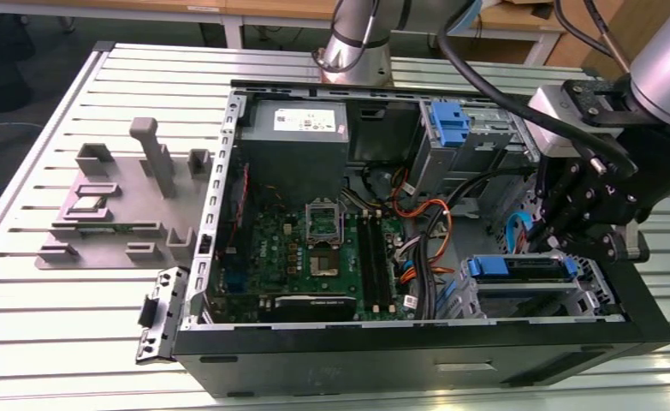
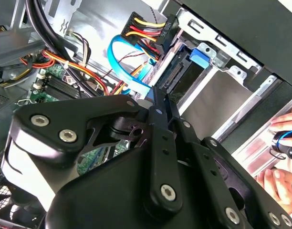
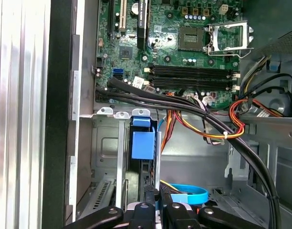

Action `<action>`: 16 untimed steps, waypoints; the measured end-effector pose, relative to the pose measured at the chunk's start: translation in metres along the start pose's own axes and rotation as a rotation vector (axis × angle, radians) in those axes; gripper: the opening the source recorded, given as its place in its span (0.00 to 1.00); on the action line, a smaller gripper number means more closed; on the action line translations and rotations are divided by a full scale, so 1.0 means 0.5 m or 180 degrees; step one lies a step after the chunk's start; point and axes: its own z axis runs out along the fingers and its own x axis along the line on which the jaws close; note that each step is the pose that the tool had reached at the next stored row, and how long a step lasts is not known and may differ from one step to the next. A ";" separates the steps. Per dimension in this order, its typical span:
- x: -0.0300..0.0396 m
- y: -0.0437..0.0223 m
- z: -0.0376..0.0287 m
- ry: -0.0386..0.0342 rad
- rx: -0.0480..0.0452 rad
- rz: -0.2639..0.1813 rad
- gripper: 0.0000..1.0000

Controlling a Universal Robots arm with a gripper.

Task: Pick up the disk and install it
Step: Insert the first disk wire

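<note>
Item 1: gripper (image 3: 156, 194). I read its fingers (image 2: 153, 119) as drawn together with nothing between them, tips just above the drive cage (image 1: 591, 291) inside the open computer case (image 1: 426, 355).

Item 2: the disk (image 1: 518, 267). It is seated in the cage, at 8 o'clock from the gripper in the exterior view, blue rail up. Cage walls sit close on both sides.

Item 3: cables (image 3: 198, 112). I see them crossing just beside the slot, so there is little room.

Item 4: a hand (image 2: 276, 180), outside the case wall.
</note>
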 end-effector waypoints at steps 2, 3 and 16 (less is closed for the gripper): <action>0.000 0.001 0.003 0.0000 0.0000 0.0000 0.16; 0.000 0.001 0.004 0.0000 0.0000 0.0000 0.16; 0.004 0.002 0.016 -0.0001 0.0003 0.0000 0.16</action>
